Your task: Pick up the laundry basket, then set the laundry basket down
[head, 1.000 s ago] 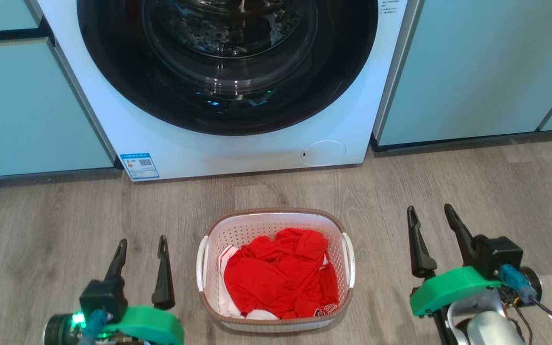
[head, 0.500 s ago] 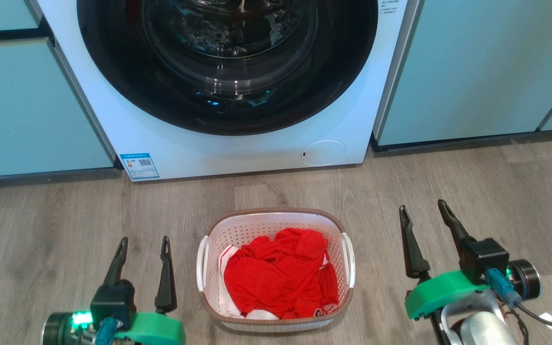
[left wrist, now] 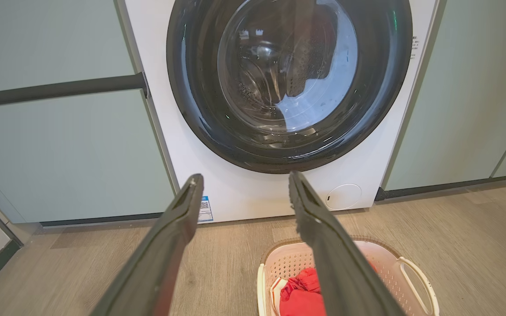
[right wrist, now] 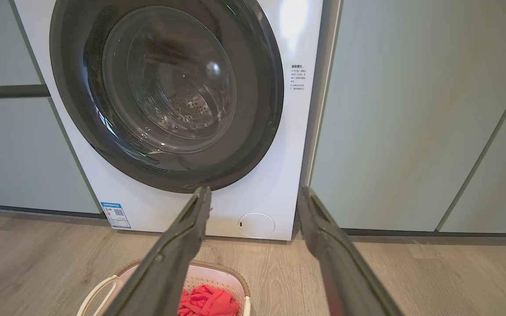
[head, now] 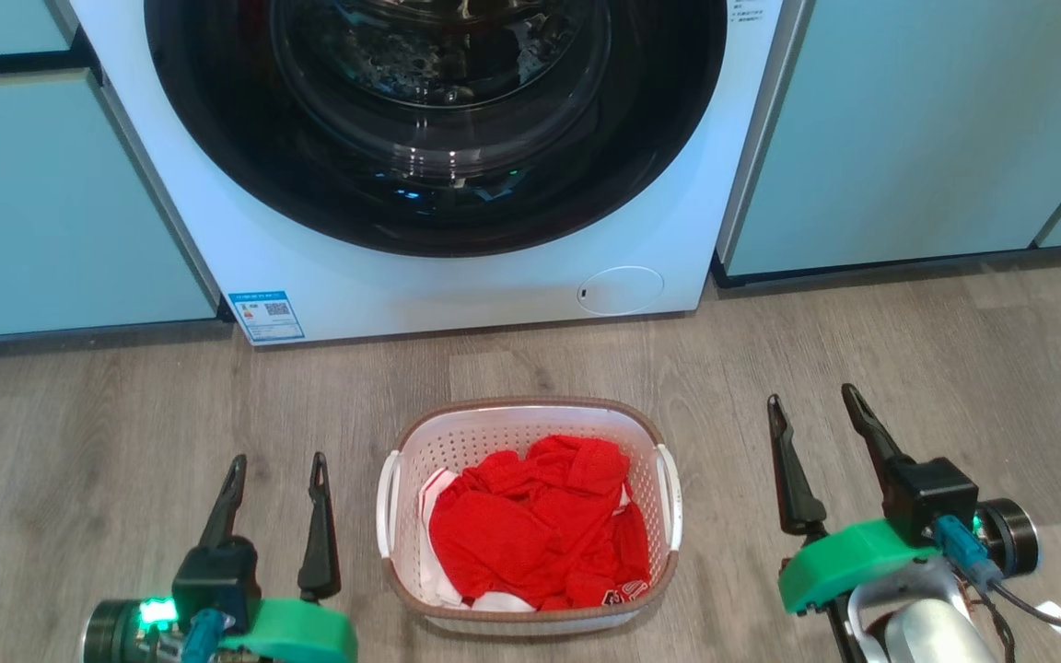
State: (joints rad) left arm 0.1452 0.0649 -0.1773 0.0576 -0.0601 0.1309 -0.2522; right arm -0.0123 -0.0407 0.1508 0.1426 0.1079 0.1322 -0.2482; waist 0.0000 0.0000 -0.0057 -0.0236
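1. Two things make up the room: a grey wood-look floor (head: pixel 125 414), and pale green cabinets (head: pixel 908 138) on either side of a white washing machine (head: pixel 245 267) with a dark round door.
2. We see a blue-edged sticker (head: pixel 266 316) with a QR code at the machine's lower left corner. A small block of print (right wrist: pixel 298 77) sits near its upper right. We can read neither.
3. The laundry basket (head: pixel 512 433) stands on the floor in front of the machine, with red cloth (head: pixel 540 534) inside.
4. Our left gripper (head: pixel 277 460) is near the basket's left side and not touching it, its fingers spread and empty.
5. Our right gripper (head: pixel 811 396) is off the basket's right side, somewhat farther away, also spread and empty.
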